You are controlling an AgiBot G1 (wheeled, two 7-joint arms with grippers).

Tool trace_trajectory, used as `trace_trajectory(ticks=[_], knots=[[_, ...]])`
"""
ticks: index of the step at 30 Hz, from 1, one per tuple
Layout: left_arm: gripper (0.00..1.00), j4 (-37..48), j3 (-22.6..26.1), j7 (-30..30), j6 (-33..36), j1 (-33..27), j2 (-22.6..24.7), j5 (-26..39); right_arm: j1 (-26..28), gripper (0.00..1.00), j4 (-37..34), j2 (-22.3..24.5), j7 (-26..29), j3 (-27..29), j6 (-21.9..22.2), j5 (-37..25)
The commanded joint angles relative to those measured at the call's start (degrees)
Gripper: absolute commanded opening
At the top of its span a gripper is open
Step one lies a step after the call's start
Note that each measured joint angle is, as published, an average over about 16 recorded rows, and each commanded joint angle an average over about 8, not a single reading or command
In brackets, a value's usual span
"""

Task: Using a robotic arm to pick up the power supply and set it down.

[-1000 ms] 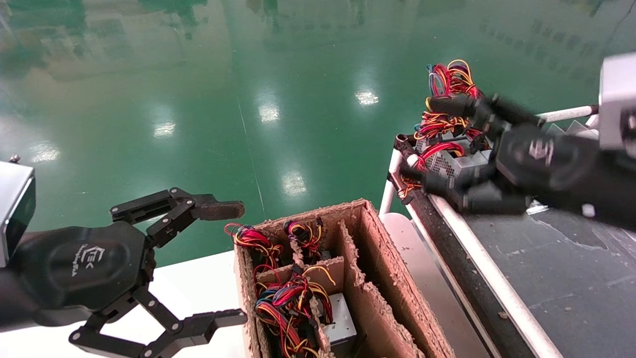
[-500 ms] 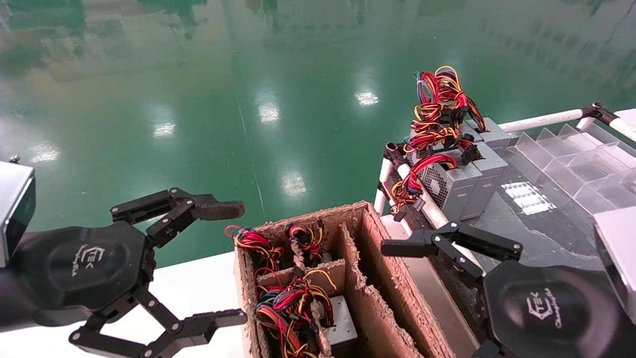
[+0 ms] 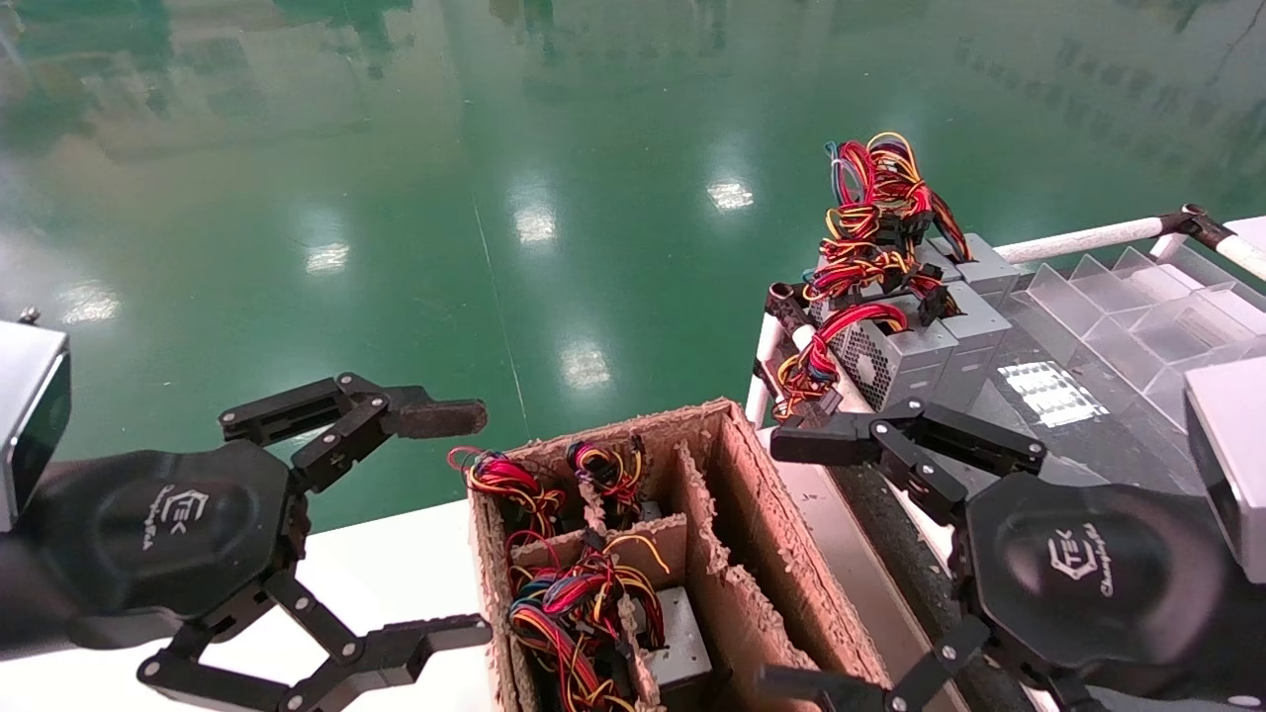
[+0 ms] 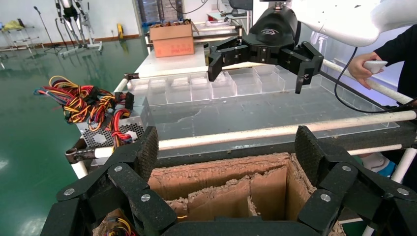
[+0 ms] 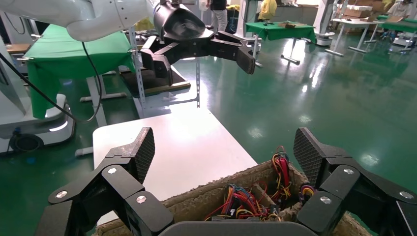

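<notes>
Your right hand [image 3: 826, 564] hangs wide and empty over the carton [image 3: 781, 574], ready for another power supply [image 3: 673, 643].

A white "TEK" logo stands on the black housing of the left gripper [image 3: 475, 524], with a line of small script under it that is too fine to read. The same "TEK" logo, again with unreadable small script beneath, stands on the black housing of the right gripper [image 3: 791, 564]. No other text, number or sign can be read.
</notes>
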Motion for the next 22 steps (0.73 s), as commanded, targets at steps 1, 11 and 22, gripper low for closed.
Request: trace_trajectory(ticks=[1,11,22], knots=[[1.0,0.0,0.0,0.0,0.0,0.0,0.0,0.0,0.1,1.0,-0.2,-0.1,-0.1,0.0,0.1,-0.1],[1.0,0.0,0.0,0.0,0.0,0.0,0.0,0.0,0.5,1.0,-0.7,-0.3,-0.2,-0.1,0.4,-0.3],[1.0,0.0,0.0,0.0,0.0,0.0,0.0,0.0,0.6,1.0,-0.9,-0.3,-0.3,-0.1,0.5,-0.3]])
